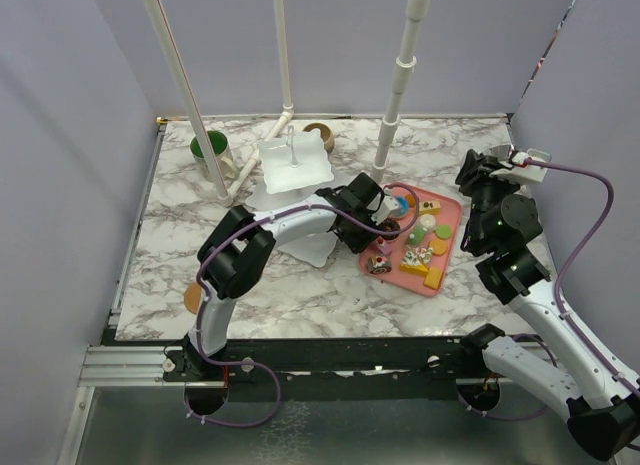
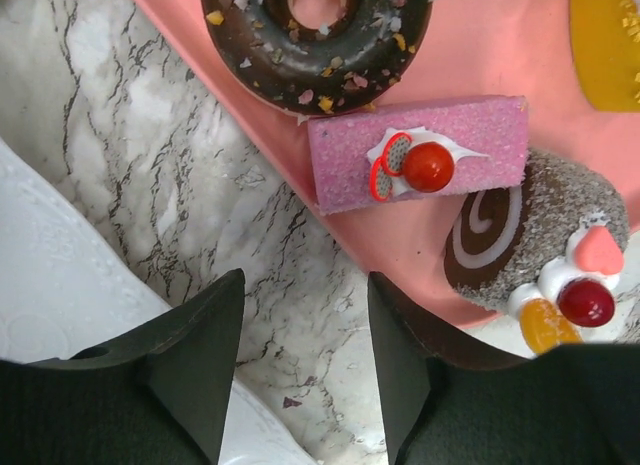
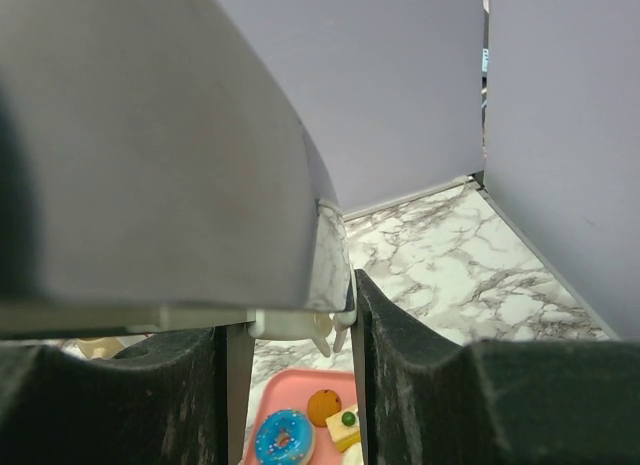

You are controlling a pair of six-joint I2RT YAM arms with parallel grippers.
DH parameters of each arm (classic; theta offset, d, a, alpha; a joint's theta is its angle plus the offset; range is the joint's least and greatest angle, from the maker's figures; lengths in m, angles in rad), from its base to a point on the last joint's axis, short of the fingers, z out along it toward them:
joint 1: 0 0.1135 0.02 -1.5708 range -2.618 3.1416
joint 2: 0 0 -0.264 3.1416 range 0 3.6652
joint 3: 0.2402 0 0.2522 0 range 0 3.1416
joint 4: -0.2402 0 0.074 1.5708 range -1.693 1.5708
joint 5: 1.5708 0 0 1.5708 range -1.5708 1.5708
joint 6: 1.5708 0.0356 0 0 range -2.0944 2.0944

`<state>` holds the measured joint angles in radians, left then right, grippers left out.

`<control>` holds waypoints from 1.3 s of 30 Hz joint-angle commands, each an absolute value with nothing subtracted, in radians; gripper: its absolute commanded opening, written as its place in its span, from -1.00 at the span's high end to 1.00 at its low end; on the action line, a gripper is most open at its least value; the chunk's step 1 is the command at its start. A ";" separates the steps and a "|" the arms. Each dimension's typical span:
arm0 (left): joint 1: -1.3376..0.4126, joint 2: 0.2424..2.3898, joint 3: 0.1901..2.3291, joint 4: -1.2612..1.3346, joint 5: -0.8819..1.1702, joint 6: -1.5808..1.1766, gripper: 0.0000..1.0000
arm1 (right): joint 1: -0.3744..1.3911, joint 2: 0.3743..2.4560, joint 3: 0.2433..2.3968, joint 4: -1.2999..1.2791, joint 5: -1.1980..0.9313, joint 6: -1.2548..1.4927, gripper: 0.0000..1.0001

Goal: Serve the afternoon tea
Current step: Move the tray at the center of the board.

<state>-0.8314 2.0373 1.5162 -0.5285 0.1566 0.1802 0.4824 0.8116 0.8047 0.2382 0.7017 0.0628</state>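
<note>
While hanging w/ jaws apart, empty, at rim of flat pink rectangular tray: left gripper | on tray just ahead: pink rectangular cake slice w/ cherry | right gripper: clamped on grey metal cup or jug | nxt: advance, straddle slice's narrow width, close gently.

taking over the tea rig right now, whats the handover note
Left hand: open and empty, low over the marble at the pink tray's left edge, next to the chocolate donut and pink cake slice.
Right hand: raised at the far right, apparently shut on a metal cup or jug.
Things: pastries sit on the tray; the tiered stand looks bare; green-lined mug and tan mug are behind it.
Done: nothing served yet.
Left: move the pastries to the stand and set out the mugs.
</note>
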 commanded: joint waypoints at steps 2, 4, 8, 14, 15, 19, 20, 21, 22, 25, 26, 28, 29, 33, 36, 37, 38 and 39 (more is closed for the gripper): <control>-0.861 2.062 1.513 -0.509 0.176 0.156 -0.11 | 0.475 0.801 0.786 0.270 0.737 0.060 0.46; -0.867 2.066 1.507 -0.508 0.171 0.163 -0.11 | 0.474 0.801 0.779 0.271 0.739 0.062 0.46; -0.872 2.076 1.497 -0.494 0.113 0.202 -0.11 | 0.474 0.802 0.772 0.269 0.739 0.069 0.46; -0.871 2.077 1.482 -0.469 -0.023 0.284 -0.10 | 0.472 0.797 0.763 0.268 0.738 0.069 0.46; -0.870 2.074 1.481 -0.462 -0.032 0.293 -0.09 | 0.472 0.795 0.761 0.267 0.739 0.070 0.46; -0.870 2.075 1.489 -0.438 -0.058 0.325 -0.07 | 0.472 0.792 0.753 0.262 0.735 0.080 0.46; -0.869 2.077 1.494 -0.435 -0.062 0.333 -0.07 | 0.472 0.789 0.753 0.259 0.733 0.083 0.46; -0.870 2.083 1.501 -0.433 -0.062 0.338 -0.06 | 0.472 0.788 0.752 0.257 0.733 0.085 0.46; -0.870 2.087 1.509 -0.434 -0.060 0.342 -0.06 | 0.471 0.785 0.752 0.255 0.732 0.087 0.46; -0.870 2.090 1.538 -0.436 -0.037 0.340 -0.06 | 0.471 0.777 0.749 0.252 0.733 0.086 0.45; -0.871 2.087 1.550 -0.438 -0.024 0.333 -0.06 | 0.471 0.775 0.746 0.251 0.733 0.087 0.45; -0.871 2.073 1.582 -0.462 0.024 0.314 -0.12 | 0.472 0.774 0.745 0.249 0.732 0.087 0.45; -0.872 2.064 1.606 -0.484 0.056 0.300 -0.18 | 0.471 0.776 0.746 0.249 0.730 0.087 0.45; -0.871 2.020 1.698 -0.613 0.162 0.267 -0.51 | 0.471 0.786 0.754 0.249 0.715 0.088 0.45; -0.871 1.962 1.738 -0.711 0.248 0.275 -0.94 | 0.470 0.787 0.749 0.246 0.698 0.099 0.45; -0.871 1.943 1.753 -0.752 0.272 0.284 -0.98 | 0.469 0.787 0.745 0.245 0.687 0.104 0.45; -0.867 1.924 1.765 -0.792 0.299 0.291 -0.98 | 0.469 0.787 0.742 0.243 0.675 0.111 0.45; -0.864 1.901 1.776 -0.827 0.323 0.298 -0.98 | 0.469 0.788 0.741 0.239 0.661 0.119 0.45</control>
